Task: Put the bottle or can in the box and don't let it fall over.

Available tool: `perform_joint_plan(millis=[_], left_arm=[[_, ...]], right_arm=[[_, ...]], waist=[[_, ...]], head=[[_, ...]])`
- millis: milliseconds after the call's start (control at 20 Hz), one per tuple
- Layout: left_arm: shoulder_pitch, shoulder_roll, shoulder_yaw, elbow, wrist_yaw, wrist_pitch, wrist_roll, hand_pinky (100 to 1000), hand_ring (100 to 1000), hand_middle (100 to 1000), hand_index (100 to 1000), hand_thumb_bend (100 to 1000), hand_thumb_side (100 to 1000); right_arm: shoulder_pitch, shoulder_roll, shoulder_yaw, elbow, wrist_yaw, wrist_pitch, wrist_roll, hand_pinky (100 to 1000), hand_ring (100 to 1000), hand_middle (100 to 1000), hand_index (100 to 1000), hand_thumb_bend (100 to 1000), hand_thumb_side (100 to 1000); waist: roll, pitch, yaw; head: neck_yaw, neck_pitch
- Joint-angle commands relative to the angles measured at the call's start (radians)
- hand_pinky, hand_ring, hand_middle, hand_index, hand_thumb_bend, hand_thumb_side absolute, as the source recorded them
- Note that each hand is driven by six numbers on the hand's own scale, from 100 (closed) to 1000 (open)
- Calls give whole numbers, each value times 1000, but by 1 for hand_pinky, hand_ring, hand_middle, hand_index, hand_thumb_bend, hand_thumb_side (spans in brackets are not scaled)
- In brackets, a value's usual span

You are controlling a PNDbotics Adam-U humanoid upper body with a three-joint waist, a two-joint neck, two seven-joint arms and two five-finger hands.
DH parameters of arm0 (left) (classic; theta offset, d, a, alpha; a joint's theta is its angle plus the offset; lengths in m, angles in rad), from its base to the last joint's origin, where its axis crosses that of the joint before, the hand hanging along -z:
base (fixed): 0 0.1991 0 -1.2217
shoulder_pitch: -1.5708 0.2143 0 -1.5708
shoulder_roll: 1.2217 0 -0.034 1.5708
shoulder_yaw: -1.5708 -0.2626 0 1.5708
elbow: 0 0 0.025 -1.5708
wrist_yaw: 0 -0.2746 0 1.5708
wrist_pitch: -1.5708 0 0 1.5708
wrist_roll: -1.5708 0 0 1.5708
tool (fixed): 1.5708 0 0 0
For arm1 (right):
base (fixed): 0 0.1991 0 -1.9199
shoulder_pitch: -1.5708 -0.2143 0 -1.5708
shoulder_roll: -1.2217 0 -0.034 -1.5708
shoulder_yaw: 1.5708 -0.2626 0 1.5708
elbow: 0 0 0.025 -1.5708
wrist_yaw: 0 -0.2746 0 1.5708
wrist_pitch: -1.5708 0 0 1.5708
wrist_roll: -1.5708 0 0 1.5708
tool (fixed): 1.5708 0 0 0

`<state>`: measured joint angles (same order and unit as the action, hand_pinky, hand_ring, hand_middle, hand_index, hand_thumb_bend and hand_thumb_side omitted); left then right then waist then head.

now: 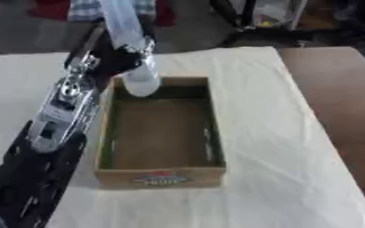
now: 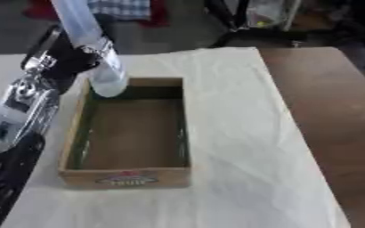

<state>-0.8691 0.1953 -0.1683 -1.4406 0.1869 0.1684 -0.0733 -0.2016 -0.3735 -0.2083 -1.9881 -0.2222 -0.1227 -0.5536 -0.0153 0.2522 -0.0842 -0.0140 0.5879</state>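
The left hand (image 1: 115, 55) gripped a pale bottle (image 1: 131, 49), its base over the wooden box (image 1: 159, 171) at the box's eleven o'clock corner, above the white cloth (image 1: 271, 133).

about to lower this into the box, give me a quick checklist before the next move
1. Left hand curled round the clear bottle: ok.
2. Bottle base over the wooden box, at its far left corner: ok.
3. Bottle upright: not ok, it leans.
4. Box floor free of other things: ok.
5. Base clear of the far rim: cannot tell.
6. Box lying flat on the white cloth: ok.
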Motion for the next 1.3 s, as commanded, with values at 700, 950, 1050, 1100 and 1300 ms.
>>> perform_joint_plan(millis=[700,950,1050,1100,1300], left_arm=[[18,-56,-27,123,-141,-83,-17,875,1000,1000,405,595,100],[17,-64,-30,179,-293,-164,-140,1000,1000,1000,743,929,322],[16,-63,-23,192,-359,-182,-174,1000,1000,1000,820,1000,518],[17,-62,-17,194,-386,-188,-182,1000,1000,1000,823,1000,544],[25,-49,0,180,-433,-193,-197,1000,1000,1000,821,1000,515]], right_arm=[[-20,-3,-1,-12,-10,1,10,931,1000,1000,878,100,699],[-7,-1,2,-12,-3,6,11,932,1000,1000,878,100,698],[-1,-1,5,-12,1,8,14,932,1000,1000,878,100,698],[3,-1,5,-12,3,10,14,932,1000,1000,878,100,698],[19,-5,7,-12,17,11,13,932,1000,1000,878,100,697]], waist=[[-8,-7,-12],[-6,-9,-6],[-4,-12,-2],[-2,-12,1],[3,-16,16]], head=[[-37,-15],[-65,-7],[-71,-1],[-73,2],[-97,2]])
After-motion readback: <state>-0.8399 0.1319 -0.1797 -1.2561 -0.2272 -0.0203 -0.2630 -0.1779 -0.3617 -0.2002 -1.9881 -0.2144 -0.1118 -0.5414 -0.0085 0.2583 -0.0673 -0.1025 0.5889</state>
